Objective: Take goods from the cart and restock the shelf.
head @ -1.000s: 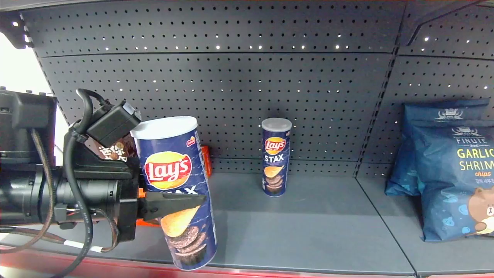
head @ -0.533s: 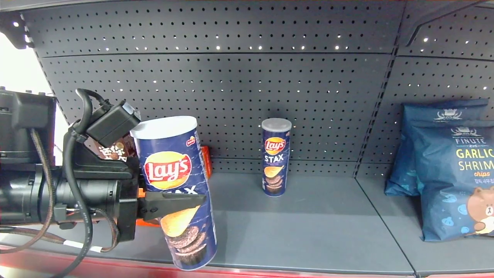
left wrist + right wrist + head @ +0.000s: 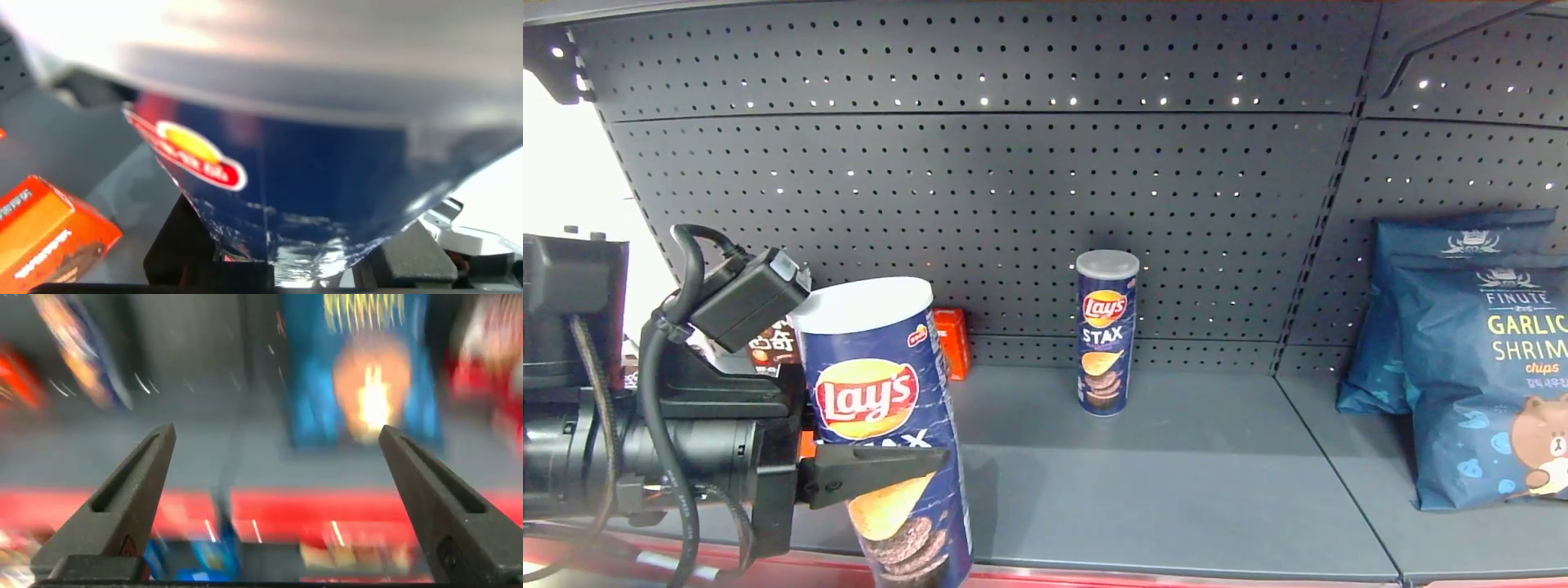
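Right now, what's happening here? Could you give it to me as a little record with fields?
Left gripper: shut on held chip can, slightly tilted, at the front edge of the shelf
Right gripper: open, holding nothing
Already stocked: second chip can, upright near the back panel
Other goods: orange box behind the held can; blue snack bags on the right

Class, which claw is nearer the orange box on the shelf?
Left. The left claw, shut on a chip can, is in front of the box; the right claw is open before blurred packets elsewhere.
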